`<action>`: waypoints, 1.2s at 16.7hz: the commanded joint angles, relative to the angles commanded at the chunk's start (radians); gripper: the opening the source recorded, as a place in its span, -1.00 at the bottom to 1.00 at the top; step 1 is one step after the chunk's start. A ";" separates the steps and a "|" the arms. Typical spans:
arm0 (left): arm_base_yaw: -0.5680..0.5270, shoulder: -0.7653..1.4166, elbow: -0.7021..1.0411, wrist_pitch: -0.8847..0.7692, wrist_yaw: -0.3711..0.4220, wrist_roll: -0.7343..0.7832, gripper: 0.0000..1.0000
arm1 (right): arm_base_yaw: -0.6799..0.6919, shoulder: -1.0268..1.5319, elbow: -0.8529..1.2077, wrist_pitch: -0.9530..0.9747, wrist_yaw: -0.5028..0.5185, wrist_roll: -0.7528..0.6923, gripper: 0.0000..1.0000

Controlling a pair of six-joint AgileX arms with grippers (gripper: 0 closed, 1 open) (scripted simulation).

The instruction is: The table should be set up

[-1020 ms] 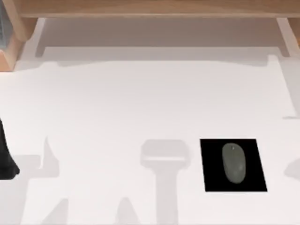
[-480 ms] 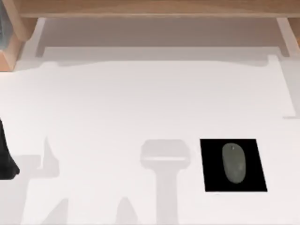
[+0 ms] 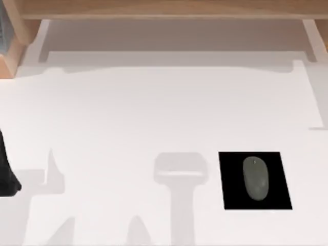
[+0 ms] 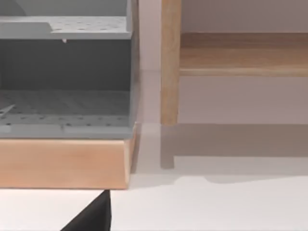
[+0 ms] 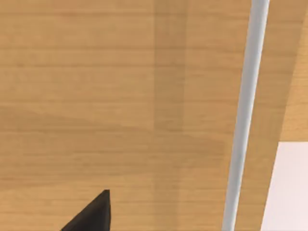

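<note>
The table (image 3: 154, 113) is a broad white top under the overhead camera. On its right front lies a small black pad (image 3: 279, 197) with a grey computer mouse (image 3: 255, 178) resting on it, lengthwise front to back. My left arm (image 3: 6, 174) pokes in as a dark shape at the table's left edge, far from the pad. A black tip of my left gripper (image 4: 94, 217) shows in the left wrist view, above the white top. A black tip of my right gripper (image 5: 94, 214) shows in the right wrist view against a wooden surface (image 5: 120, 96).
A wooden frame (image 3: 164, 9) runs along the table's back edge. At the back left stands a wooden-based grey rack (image 4: 65, 91) with perforated shelves, beside a wooden post (image 4: 170, 62). A pale grey bar (image 5: 245, 110) crosses the wood in the right wrist view.
</note>
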 joint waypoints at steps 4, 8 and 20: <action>0.000 0.000 0.000 0.000 0.000 0.000 1.00 | 0.007 0.004 0.017 -0.013 0.008 0.000 1.00; 0.000 0.000 0.000 0.000 0.000 0.000 1.00 | 0.046 0.025 0.083 -0.059 0.047 -0.001 1.00; 0.000 0.000 0.000 0.000 0.000 0.000 1.00 | 0.049 0.026 0.087 -0.062 0.049 -0.001 -0.21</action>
